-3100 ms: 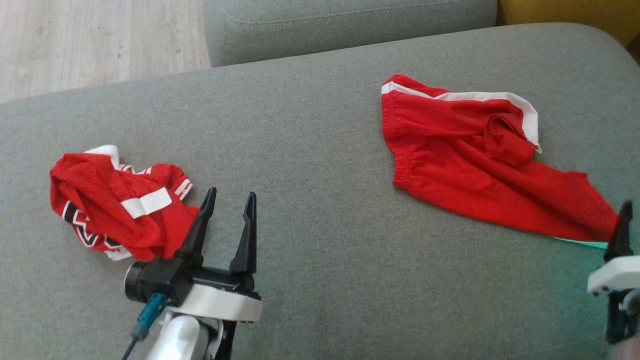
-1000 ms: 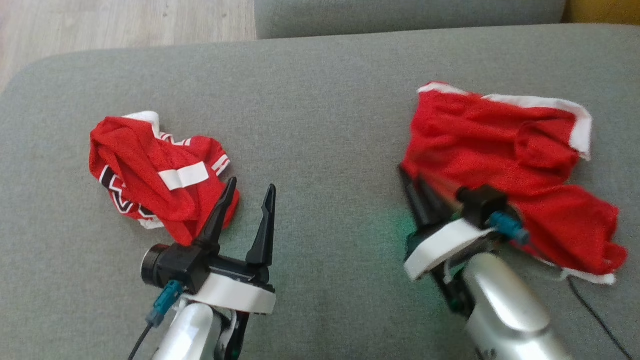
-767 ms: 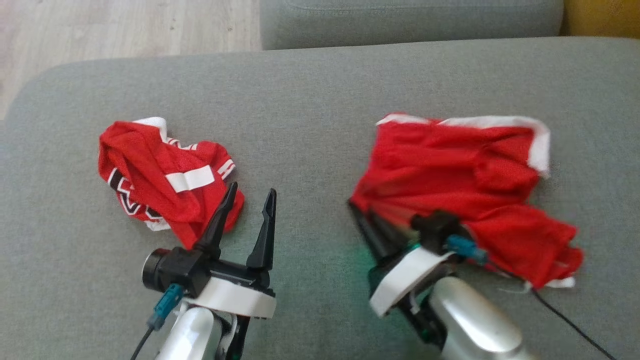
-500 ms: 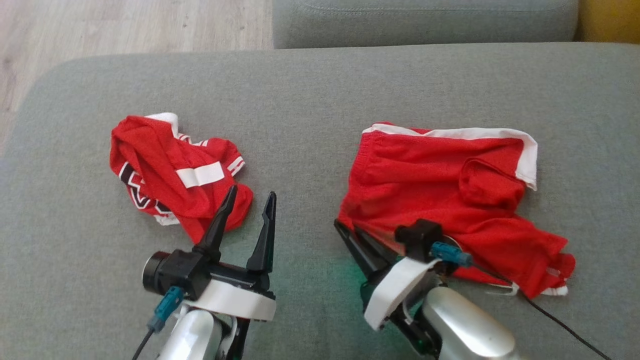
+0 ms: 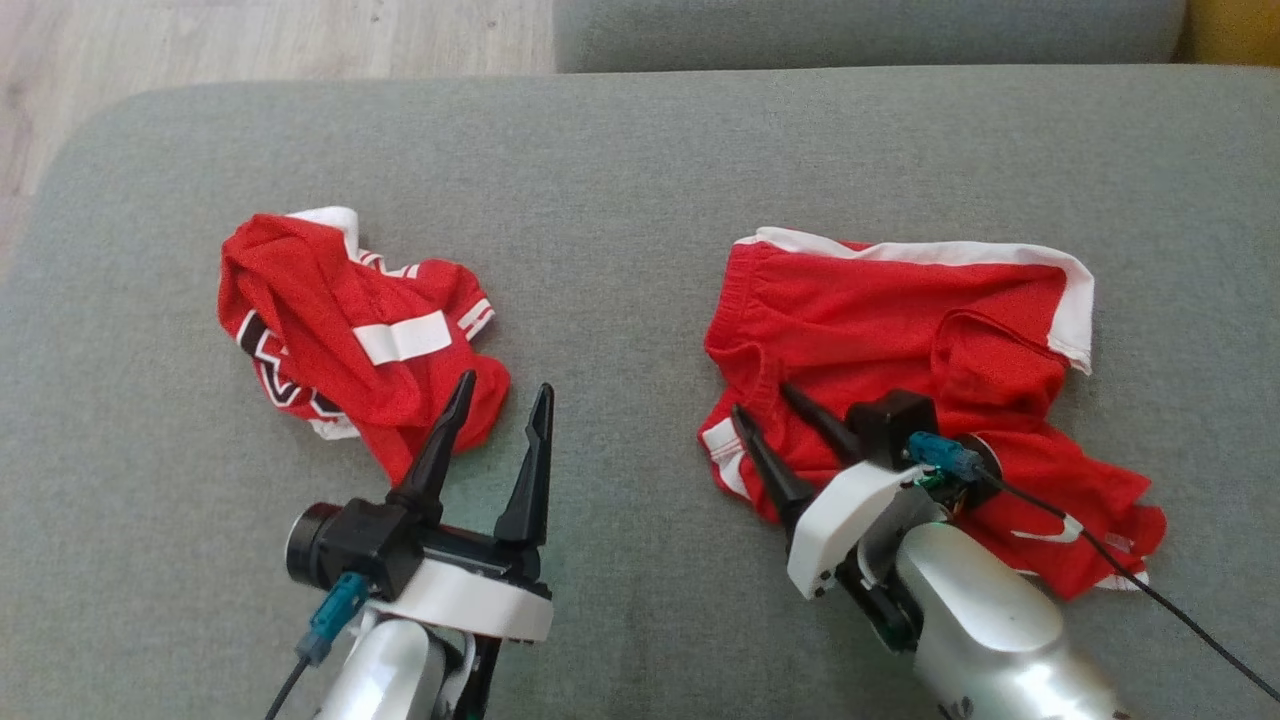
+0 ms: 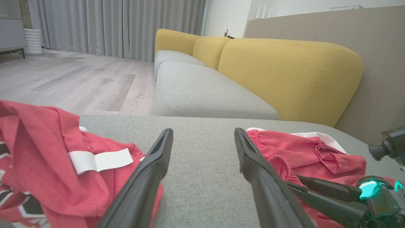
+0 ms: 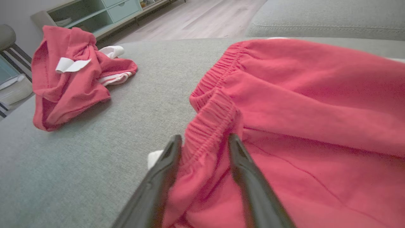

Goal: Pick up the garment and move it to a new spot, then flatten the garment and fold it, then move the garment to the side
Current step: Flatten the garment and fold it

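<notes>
The garment, red shorts (image 5: 900,320) with white side trim, lies crumpled on the right half of the grey cushion (image 5: 620,200). My right gripper (image 5: 765,405) sits at the shorts' near-left corner, fingers parted. In the right wrist view the elastic waistband (image 7: 212,120) lies loosely between the fingers of the right gripper (image 7: 205,139). My left gripper (image 5: 504,388) stands open and holds nothing, just right of a second red garment. The left gripper (image 6: 203,131) appears in the left wrist view too, with the shorts (image 6: 294,145) to its right.
A crumpled red jersey (image 5: 330,320) with white and black markings lies on the cushion's left part. Wooden floor (image 5: 250,40) lies past the cushion's far-left edge. A second grey seat (image 6: 202,95) and a yellow backrest (image 6: 284,69) stand beyond. A black cable (image 5: 1150,590) trails from the right wrist.
My right gripper dragged the shorts leftward toward the cushion's middle, then its fingers parted and the waistband slackened. The head camera shifted. The left gripper moved only slightly.
</notes>
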Motion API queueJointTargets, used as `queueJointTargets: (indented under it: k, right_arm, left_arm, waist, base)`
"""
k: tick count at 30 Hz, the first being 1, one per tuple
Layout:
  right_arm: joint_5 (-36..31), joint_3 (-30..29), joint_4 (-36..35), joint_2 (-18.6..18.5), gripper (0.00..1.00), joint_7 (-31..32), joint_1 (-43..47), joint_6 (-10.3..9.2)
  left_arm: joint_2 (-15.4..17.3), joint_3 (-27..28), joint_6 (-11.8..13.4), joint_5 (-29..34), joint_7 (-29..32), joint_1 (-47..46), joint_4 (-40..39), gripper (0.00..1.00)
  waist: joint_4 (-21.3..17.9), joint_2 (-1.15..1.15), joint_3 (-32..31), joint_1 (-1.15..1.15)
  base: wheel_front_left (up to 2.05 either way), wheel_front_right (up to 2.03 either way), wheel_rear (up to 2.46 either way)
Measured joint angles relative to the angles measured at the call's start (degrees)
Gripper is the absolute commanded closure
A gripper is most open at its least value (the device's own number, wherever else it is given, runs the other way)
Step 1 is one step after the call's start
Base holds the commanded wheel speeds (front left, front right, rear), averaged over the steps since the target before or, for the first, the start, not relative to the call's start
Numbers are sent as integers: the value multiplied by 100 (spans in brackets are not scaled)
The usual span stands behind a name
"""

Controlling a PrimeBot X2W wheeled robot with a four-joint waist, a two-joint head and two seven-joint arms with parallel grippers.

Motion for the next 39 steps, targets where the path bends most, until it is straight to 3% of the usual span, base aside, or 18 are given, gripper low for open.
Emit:
queueJointTargets:
  k: [7,13,15,26,31,39]
  right_arm:
    - [-452,-488,78,1,0,-48,-55,0]
    - [-858,-1082,-350,0,0,-105,161,0]
    - [-1039,-1188,-539,-1,0,-29,375,0]
    - [-1614,-3197,-2347,9,0,-187,1895,0]
    - [-1289,-3408,-2555,51,0,-221,2586,0]
    - [-1171,-3537,-2671,94,0,-227,2578,0]
  left_arm:
    - [-1,30,5,-1,0,-2,19,0]
    - [-2,137,11,-2,-1,5,14,0]
    - [-1,174,11,-2,0,12,10,0]
    - [-2,271,13,-42,-1,199,-56,0]
    - [-3,281,11,-42,0,202,-69,0]
    - [-3,269,5,-41,0,202,-67,0]
  waist:
    - [-170,0,-42,0]
    - [-403,0,-199,0]
    - [-491,0,-256,0]
    - [-883,0,-494,-1]
    - [-978,0,-482,-1]
    - [-1020,0,-401,0]
  base:
    - [0,0,0]
    - [0,0,0]
    - [0,0,0]
    - [0,0,0]
    - [0,0,0]
    - [0,0,0]
